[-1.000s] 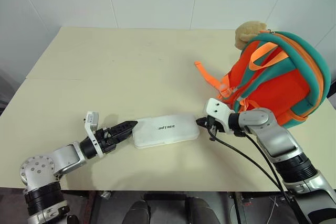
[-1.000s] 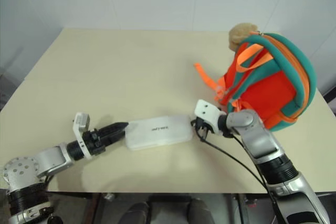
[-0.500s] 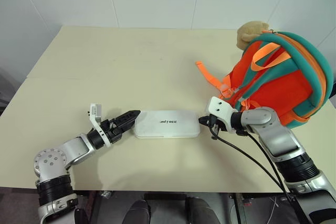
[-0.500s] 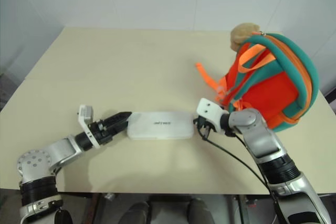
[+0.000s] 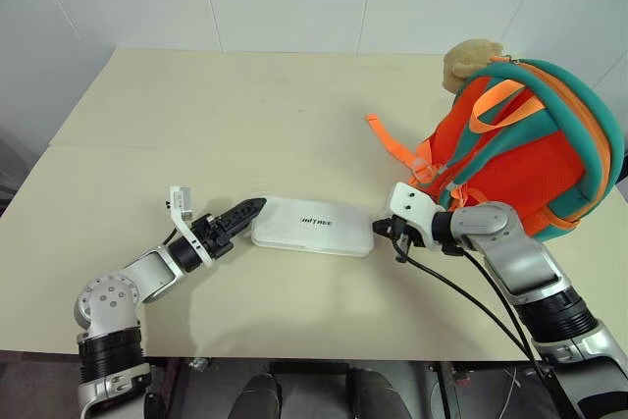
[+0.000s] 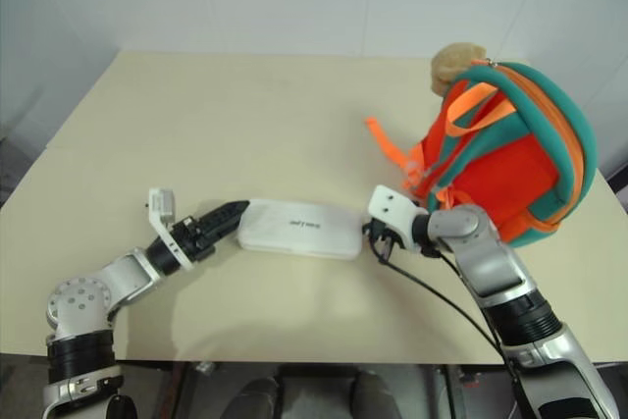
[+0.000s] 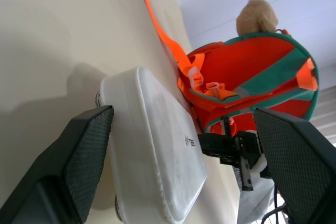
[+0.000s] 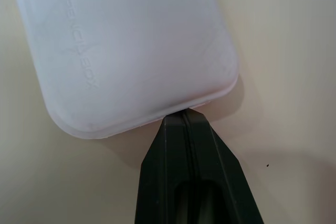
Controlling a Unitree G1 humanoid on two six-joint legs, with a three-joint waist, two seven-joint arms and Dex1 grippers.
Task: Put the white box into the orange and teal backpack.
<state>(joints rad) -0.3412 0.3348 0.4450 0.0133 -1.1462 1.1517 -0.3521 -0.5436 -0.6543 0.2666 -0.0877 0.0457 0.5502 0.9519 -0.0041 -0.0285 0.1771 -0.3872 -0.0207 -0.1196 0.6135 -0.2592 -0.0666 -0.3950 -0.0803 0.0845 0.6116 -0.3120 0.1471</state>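
White plastic, the white box (image 5: pixel 312 226) lay flat on the table (image 5: pixel 245 125) between both tools. Left tool (image 5: pixel 247 210), spread wide, should straddle its end squarely; right tool (image 5: pixel 379 227), pressed together, braced the opposite end near the orange and teal backpack (image 5: pixel 525 149).

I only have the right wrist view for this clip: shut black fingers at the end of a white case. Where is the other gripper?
Observer: The left gripper is at the opposite end of the white box, fingers spread wide.
Operator: Is the box lifted?
Observer: No, it lies flat on the table, between the left gripper and the right gripper.
Operator: And the bag?
Observer: The orange and teal backpack stands upright just beyond the right gripper, a tan plush toy at its top.
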